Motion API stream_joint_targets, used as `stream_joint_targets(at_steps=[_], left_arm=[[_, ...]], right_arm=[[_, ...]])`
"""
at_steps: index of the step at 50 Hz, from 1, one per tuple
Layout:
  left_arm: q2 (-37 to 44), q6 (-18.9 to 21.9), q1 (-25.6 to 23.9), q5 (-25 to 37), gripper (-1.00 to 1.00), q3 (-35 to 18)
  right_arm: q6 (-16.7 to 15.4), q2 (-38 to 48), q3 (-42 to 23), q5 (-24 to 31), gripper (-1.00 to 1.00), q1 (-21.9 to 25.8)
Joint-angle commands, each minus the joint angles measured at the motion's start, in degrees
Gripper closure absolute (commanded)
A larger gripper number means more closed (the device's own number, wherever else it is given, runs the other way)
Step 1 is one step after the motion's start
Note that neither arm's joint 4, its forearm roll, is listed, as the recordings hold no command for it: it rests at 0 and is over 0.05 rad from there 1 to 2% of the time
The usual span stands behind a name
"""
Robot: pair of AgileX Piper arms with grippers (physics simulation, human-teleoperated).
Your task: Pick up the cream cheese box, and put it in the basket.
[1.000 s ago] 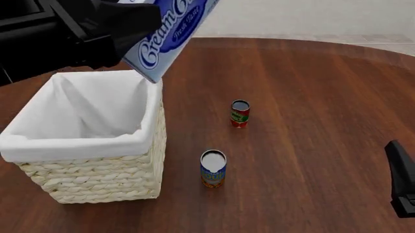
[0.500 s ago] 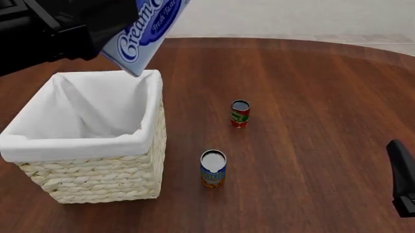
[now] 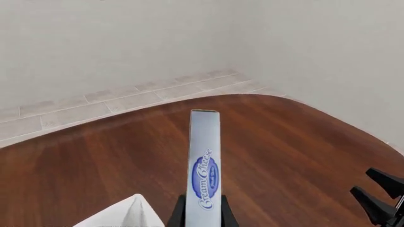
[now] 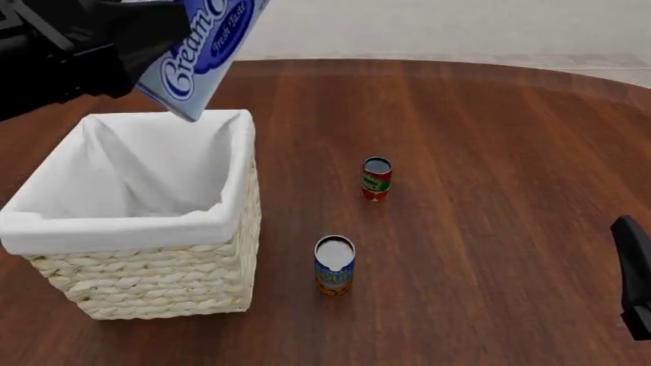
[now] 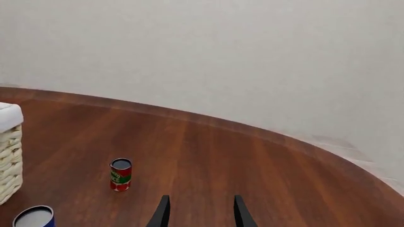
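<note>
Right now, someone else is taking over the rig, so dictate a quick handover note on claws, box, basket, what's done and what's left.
Left claw: shut on the box, held tilted in the air above the basket's far rim.
Right claw: open, holding nothing, low at the table's right side.
Basket: upright at front left, nothing visible inside it.
Two cans stand to its right, not part of the job.
Done: pickup; carry still under way.
Left: lower over the opening, release.
</note>
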Motion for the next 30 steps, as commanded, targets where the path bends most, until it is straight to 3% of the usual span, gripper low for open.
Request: stream_joint_targets(at_steps=[1, 30], left_arm=[[-1.25, 0.82, 1.42, 0.19, 1.00, -0.19], [-2.82, 0.46, 4.95, -0.47, 1.00, 2.53]], right_arm=[[-0.05, 0.01, -0.06, 0.04, -1.00, 0.12], [0.44, -0.01, 1.20, -0.96, -1.00, 0.32]])
